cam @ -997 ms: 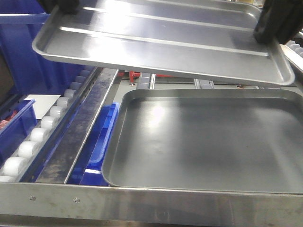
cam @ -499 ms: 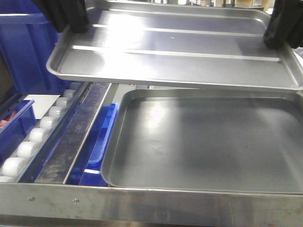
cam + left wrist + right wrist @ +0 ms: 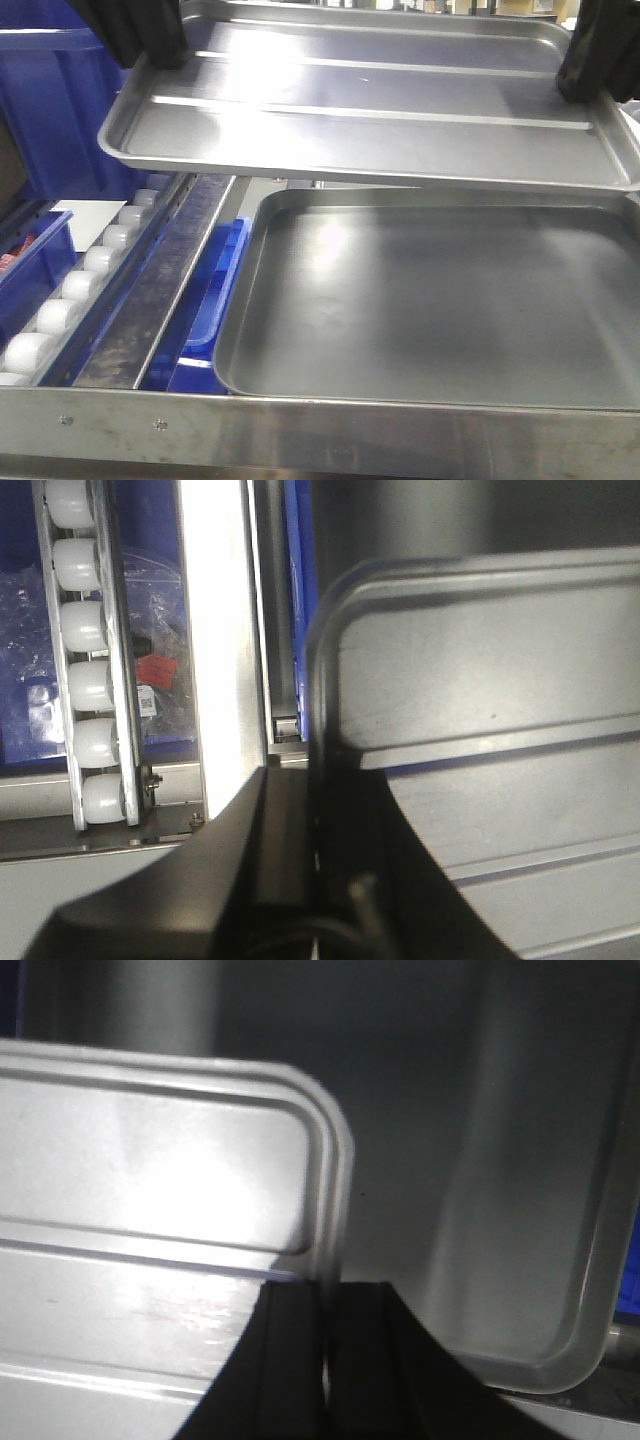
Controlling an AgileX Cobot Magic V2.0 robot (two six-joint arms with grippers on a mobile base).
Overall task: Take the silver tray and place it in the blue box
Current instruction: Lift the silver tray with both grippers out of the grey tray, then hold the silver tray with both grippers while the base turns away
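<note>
The silver tray, shiny with two long ridges, hangs level in the air above the larger dull grey tray. My left gripper is shut on the silver tray's left rim. My right gripper is shut on its right rim. The left wrist view shows the left gripper clamping the silver tray's rim. The right wrist view shows the right gripper clamping the silver tray. The blue box stands at the far left, behind and beside the silver tray's left end.
A track of white rollers and a metal rail run along the left. A smaller blue bin sits at the left edge, and a blue plastic part lies beside the grey tray. A metal frame edge crosses the front.
Between one second and half a second ago the silver tray shifted right and levelled out in both grippers. Since then nothing has moved.
</note>
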